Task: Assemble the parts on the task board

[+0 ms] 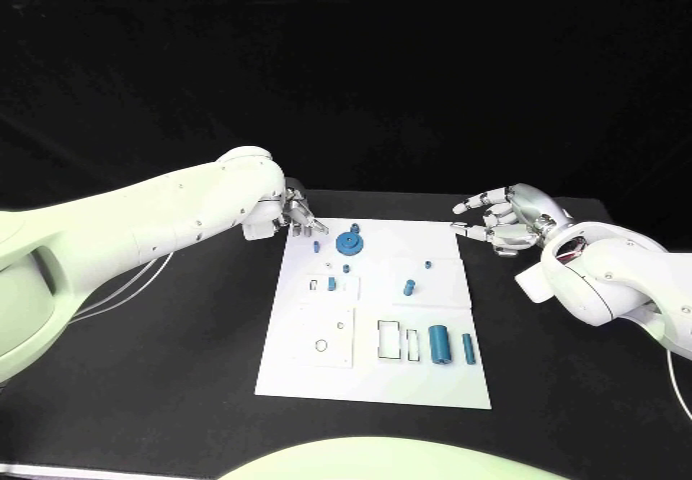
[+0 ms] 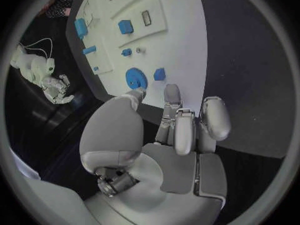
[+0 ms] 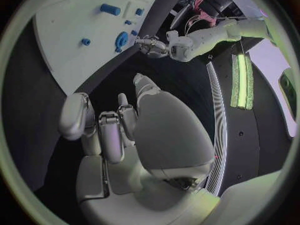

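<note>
The white task board (image 1: pixel 378 375) lies in the middle of the black table. A blue round disc part (image 1: pixel 351 242) sits near its far edge, with a small blue part (image 1: pixel 316 242) just beside it. Two blue cylinders (image 1: pixel 440 345) lie at the near right, and several small blue parts (image 1: pixel 410 288) dot the middle. My left hand (image 1: pixel 296 216) hovers at the board's far left corner, fingers loosely apart and holding nothing; its wrist view has the disc (image 2: pixel 136 78) just beyond the fingertips (image 2: pixel 172 92). My right hand (image 1: pixel 499 222) hangs off the far right corner, holding nothing.
White rectangular and round recesses (image 1: pixel 389 340) are cut into the board's near half. Black tabletop (image 1: pixel 159 380) surrounds the board on all sides. In the right wrist view the left hand (image 3: pixel 153 46) sits across the board (image 3: pixel 69 45) from my right hand (image 3: pixel 119 130).
</note>
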Motion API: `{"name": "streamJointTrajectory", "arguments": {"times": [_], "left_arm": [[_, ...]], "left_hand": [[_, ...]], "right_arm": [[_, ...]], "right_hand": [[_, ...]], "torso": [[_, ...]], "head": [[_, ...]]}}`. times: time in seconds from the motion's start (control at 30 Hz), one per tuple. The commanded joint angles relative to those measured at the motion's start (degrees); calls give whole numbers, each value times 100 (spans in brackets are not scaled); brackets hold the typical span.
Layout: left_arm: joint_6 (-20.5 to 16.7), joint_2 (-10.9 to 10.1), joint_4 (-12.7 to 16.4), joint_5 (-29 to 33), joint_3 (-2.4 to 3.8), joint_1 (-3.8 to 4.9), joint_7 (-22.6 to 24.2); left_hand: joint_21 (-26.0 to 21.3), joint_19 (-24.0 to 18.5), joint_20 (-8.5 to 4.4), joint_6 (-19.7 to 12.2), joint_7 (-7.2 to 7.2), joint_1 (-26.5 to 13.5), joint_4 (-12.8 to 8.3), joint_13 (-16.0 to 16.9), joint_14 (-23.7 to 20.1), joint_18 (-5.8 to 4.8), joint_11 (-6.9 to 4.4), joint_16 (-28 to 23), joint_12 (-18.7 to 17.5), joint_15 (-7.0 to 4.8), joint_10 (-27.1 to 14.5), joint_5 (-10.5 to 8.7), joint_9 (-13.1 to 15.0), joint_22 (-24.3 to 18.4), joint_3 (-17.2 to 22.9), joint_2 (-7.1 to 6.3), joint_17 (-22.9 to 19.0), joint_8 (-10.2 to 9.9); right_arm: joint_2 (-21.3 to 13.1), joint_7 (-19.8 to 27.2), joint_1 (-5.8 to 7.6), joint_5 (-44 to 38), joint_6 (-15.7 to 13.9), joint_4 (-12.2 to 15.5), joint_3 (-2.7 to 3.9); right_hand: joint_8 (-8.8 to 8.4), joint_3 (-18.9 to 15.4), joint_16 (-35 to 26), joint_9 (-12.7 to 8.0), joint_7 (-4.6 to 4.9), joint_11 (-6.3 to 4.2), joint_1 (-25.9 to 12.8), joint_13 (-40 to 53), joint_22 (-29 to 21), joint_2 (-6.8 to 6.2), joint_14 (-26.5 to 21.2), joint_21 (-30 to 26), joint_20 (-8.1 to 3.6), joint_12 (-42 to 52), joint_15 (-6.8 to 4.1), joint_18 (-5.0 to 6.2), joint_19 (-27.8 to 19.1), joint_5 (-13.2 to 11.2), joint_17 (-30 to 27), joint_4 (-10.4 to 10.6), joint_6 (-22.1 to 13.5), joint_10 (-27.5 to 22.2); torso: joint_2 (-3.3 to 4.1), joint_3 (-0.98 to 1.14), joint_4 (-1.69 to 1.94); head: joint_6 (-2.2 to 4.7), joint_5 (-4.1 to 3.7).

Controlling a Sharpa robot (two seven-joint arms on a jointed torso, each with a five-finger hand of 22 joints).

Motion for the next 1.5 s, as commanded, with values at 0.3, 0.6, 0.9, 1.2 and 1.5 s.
{"name": "streamJointTrajectory", "arguments": {"times": [0.3,0.6,0.9,1.2,1.5], "left_arm": [[349,100,-114,97,-50,-46,64],[356,119,-158,167,-63,-63,81],[439,121,-159,347,-65,-65,107],[494,119,-176,403,-68,-66,112],[395,118,-201,490,-71,-68,145]], "left_hand": [[-8,22,17,90,-12,191,-23,-25,339,54,-32,22,47,17,-31,-6,30,50,-22,43,863,45],[2,34,10,112,-25,327,-26,-37,344,50,-44,32,61,6,-25,16,38,73,26,115,874,56],[29,70,-9,176,-71,618,-36,-71,368,40,-85,73,76,-27,-1,15,67,135,172,221,930,101],[42,86,-18,199,-90,737,-42,-87,391,34,-102,107,76,-40,13,12,79,164,235,233,984,118],[63,114,-61,197,-136,1319,-130,-143,411,24,-149,141,46,-84,73,1,114,222,720,398,1031,129]], "right_arm": [[4,63,-4,-58,12,10,1],[5,61,-4,-63,11,10,1],[5,61,-4,-64,14,11,1],[2,60,-4,-65,16,14,1],[-2,60,-4,-65,16,18,2]], "right_hand": [[20,28,-19,-8,7,-11,-30,47,-8,1,410,-22,-2,-23,-35,49,-26,33,786,-1,-37,-45],[20,28,-19,-8,7,-11,-30,47,-8,1,410,-22,-2,-23,-35,49,-26,33,786,-1,-37,-45],[20,28,-19,-8,7,-11,-30,47,-8,1,410,-22,-2,-23,-35,49,-26,33,786,-1,-37,-45],[20,28,-19,-8,7,-11,-30,47,-8,1,410,-22,-2,-23,-35,49,-26,33,786,-1,-37,-45],[37,59,-19,-14,6,-12,-25,50,-5,-1,412,-23,-3,-18,-37,48,-18,47,791,-10,-42,-40]], "torso": [[-2,4,2],[-6,4,6],[-10,7,5],[-7,5,8],[-3,4,6]], "head": [[-15,-9],[-31,-24],[-47,-21],[-45,-20],[-52,-15]]}}
